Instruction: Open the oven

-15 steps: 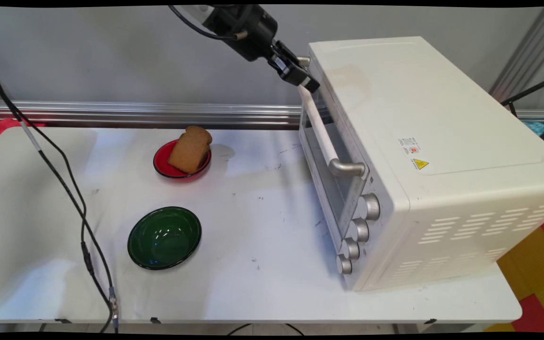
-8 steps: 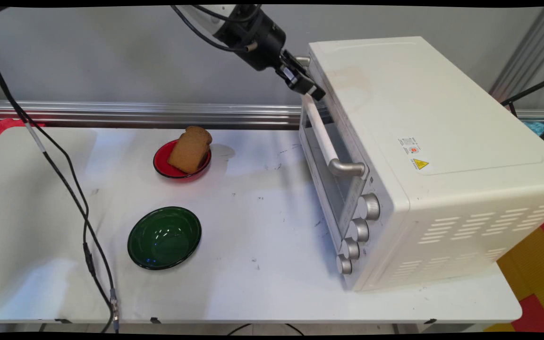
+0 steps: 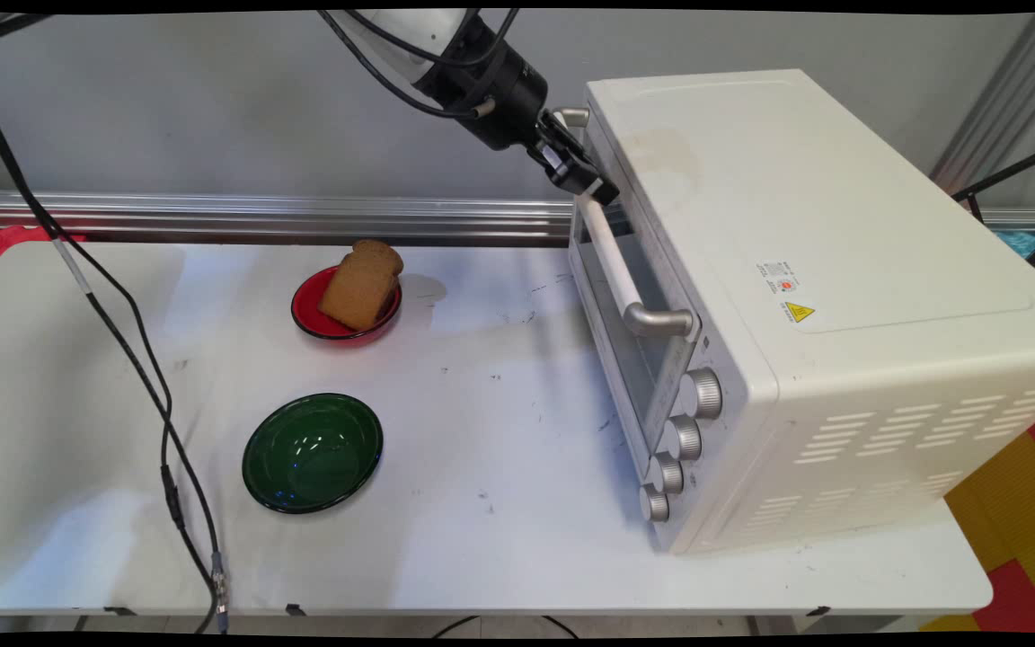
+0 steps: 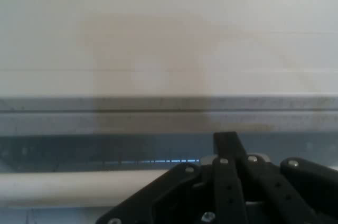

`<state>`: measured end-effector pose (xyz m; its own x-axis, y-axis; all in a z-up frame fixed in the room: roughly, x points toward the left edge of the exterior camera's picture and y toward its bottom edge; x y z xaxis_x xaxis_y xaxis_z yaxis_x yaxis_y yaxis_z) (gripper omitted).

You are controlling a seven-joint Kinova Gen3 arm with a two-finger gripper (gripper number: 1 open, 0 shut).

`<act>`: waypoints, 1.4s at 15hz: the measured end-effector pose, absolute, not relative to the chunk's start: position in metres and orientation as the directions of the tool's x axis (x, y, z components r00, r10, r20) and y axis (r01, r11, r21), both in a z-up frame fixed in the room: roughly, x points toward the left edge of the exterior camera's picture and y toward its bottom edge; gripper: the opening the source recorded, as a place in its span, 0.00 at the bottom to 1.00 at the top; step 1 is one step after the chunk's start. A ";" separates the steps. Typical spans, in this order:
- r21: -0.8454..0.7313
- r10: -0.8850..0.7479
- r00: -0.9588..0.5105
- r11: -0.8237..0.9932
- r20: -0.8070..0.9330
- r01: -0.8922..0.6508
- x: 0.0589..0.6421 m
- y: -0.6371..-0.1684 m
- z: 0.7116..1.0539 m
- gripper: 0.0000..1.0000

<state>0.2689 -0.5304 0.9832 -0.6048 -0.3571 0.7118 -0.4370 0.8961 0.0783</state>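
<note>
At the upper centre of the main view the gripper (image 3: 603,190) sits at the far end of the oven's (image 3: 823,296) door handle (image 3: 612,256) (its grip is pressed together), so a square, centred hold on the bar looks wise

1. The toaster oven (image 3: 805,296) takes up the table's (image 3: 499,557) right half, from the near edge to the far side; no way through there
2. Its door handle (image 3: 612,261) stands out to the left, with the gripper (image 3: 591,180) at its far end
3. Left of the oven lies an open strip of tabletop
4. Further left, a red plate (image 3: 311,319) with bread (image 3: 361,284) sits far and a green bowl (image 3: 313,452) near, apart
5. Black cables (image 3: 136,359) hang over the left side
</note>
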 end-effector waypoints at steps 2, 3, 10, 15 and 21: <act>0.077 -0.359 -0.612 0.896 0.705 -0.438 0.270 -0.530 0.979 0.00; 0.077 -0.361 -0.616 0.896 0.700 -0.438 0.271 -0.529 0.977 0.00; 0.080 -0.378 -0.668 0.898 0.641 -0.432 0.295 -0.514 0.963 0.00; 0.076 -0.385 -0.694 0.899 0.608 -0.431 0.318 -0.504 0.947 0.00; 0.049 -0.369 -0.711 0.903 0.599 -0.428 0.343 -0.499 0.925 0.00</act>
